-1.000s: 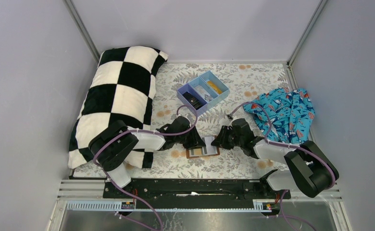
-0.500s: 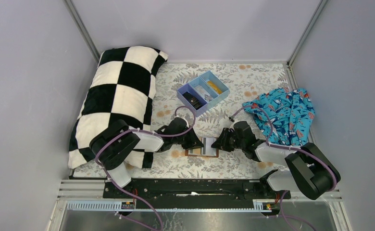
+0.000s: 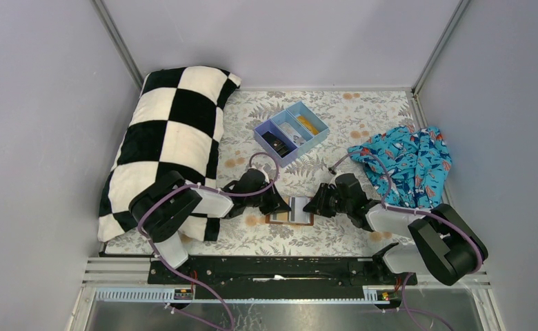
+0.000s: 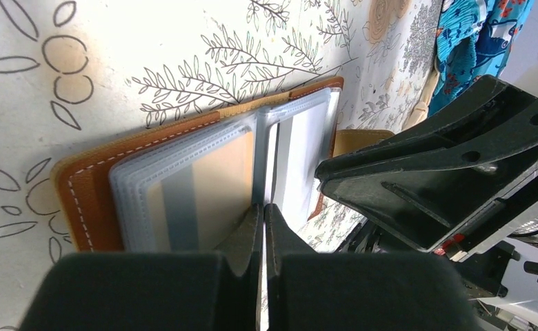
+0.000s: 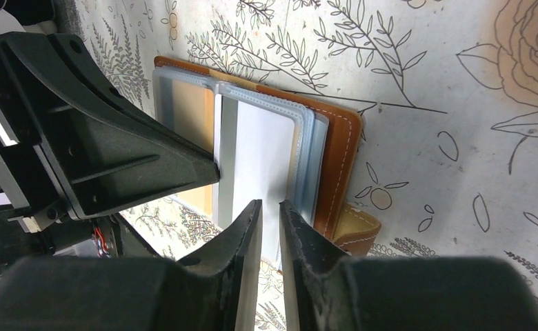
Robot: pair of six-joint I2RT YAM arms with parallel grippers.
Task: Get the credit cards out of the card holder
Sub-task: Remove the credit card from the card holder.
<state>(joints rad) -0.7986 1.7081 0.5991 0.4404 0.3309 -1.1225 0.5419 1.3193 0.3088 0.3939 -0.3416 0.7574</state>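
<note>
Bench [image 3: 363, 110]: floral cloth
Card holder [image 3: 290, 210]: open flat near the front edge, between both arms; clear sleeves up
Cards: beige card [image 4: 218, 179], white card [image 5: 266, 152]; both inside sleeves
Left fingers [image 4: 249, 227]: pressed shut at the sleeves' middle fold
Right fingers [image 5: 245, 227]: narrow gap, over the white card's edge

Card holder [image 3: 290, 210]: small tan leather wallet with pale stitching along the edge, lying open and flat, on the near side of the blue three-compartment tray [image 3: 272, 153] and well apart from it. Clear plastic sleeves are fanned out inside, and the credit cards [image 4: 211, 179] are still in them. One is beige with a grey stripe on one page, and a white card [image 5: 263, 165] with a grey stripe is on the facing page.
</note>
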